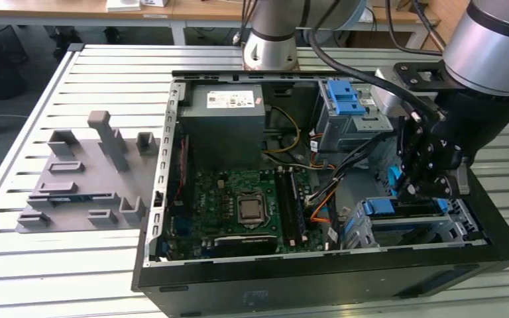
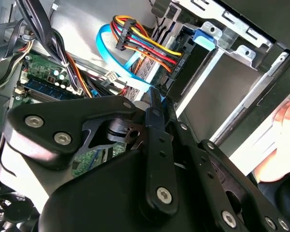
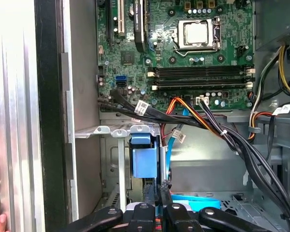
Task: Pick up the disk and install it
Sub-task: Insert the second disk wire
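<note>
The open computer case (image 1: 162, 218) lies on the slatted table. My gripper (image 1: 413, 192) hangs inside its front corner on the exterior view's right, just above the lower drive cage (image 1: 453, 228). A blue plastic carrier edge (image 1: 381, 207) shows in that cage, so the disk appears to sit inside it; its label is hidden. In both wrist views the black fingers (image 3: 152, 195) are pressed together, and the gripper (image 3: 158, 186) (image 2: 157, 99) is shut beside a light-blue data cable (image 3: 168, 154). I cannot tell if anything is pinched. A blue strip (image 3: 198, 203) lies just under the fingers.
The motherboard (image 1: 246, 199), grey power supply (image 1: 223, 109) and a blue-latched upper cage (image 1: 343, 99) crowd the case. Cable bundles (image 3: 222, 133) cross close to the gripper. A grey fixture plate (image 1: 82, 179) lies on the exterior view's left. A hand (image 2: 285, 118) rests outside the case wall.
</note>
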